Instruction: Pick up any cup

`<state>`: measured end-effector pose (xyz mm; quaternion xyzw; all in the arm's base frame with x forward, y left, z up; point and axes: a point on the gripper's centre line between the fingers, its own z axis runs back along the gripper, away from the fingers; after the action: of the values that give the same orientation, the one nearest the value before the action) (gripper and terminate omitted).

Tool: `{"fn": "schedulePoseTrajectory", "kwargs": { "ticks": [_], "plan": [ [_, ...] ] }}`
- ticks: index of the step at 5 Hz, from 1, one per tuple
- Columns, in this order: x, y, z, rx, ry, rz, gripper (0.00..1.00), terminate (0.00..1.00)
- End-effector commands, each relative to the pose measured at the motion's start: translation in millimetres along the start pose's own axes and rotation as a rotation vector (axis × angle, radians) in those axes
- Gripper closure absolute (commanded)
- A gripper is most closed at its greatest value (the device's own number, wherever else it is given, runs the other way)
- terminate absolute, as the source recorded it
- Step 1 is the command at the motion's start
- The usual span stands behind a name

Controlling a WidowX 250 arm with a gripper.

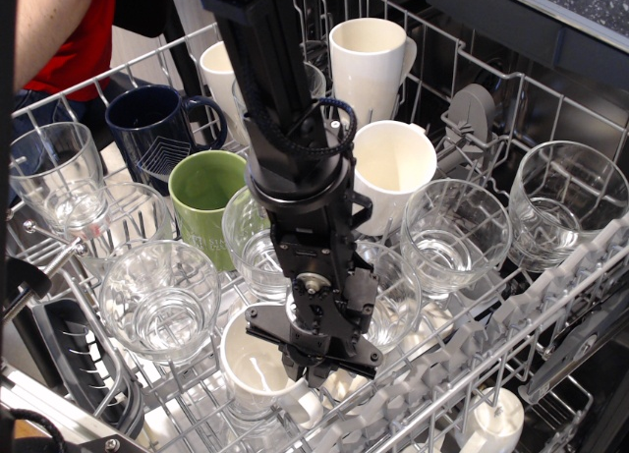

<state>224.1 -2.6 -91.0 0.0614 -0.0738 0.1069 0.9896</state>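
Observation:
The cup (251, 369) is a short glossy white mug standing in the front row of the dishwasher rack (550, 306), with its loop handle (310, 409) pointing to the front right. My gripper (305, 367) comes straight down from the black arm. Its fingers are closed on the cup's right rim, one inside the cup and one outside. The cup looks slightly tilted and still sits low in the rack.
Clear glasses crowd around the cup: one on its left (157, 296), one behind the gripper (260, 252), one on the right (457, 232). A green mug (201, 193), a navy mug (152, 124) and taller white mugs (369, 60) stand behind. A person's arm (54, 30) is at the top left.

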Motion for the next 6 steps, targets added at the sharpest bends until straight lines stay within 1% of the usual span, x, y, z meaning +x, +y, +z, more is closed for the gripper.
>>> {"fn": "schedulePoseTrajectory", "kwargs": {
  "ticks": [1,3,4,6],
  "plan": [
    [7.2,13.5,20.2,-0.042,-0.018,-0.011,1.00,0.00],
    [14.4,20.1,70.2,-0.067,0.027,-0.030,1.00,0.00],
    [9.3,14.4,86.2,-0.053,0.027,-0.028,1.00,0.00],
    [4.7,11.3,127.5,0.037,0.024,-0.075,1.00,0.00]
  ]
}}
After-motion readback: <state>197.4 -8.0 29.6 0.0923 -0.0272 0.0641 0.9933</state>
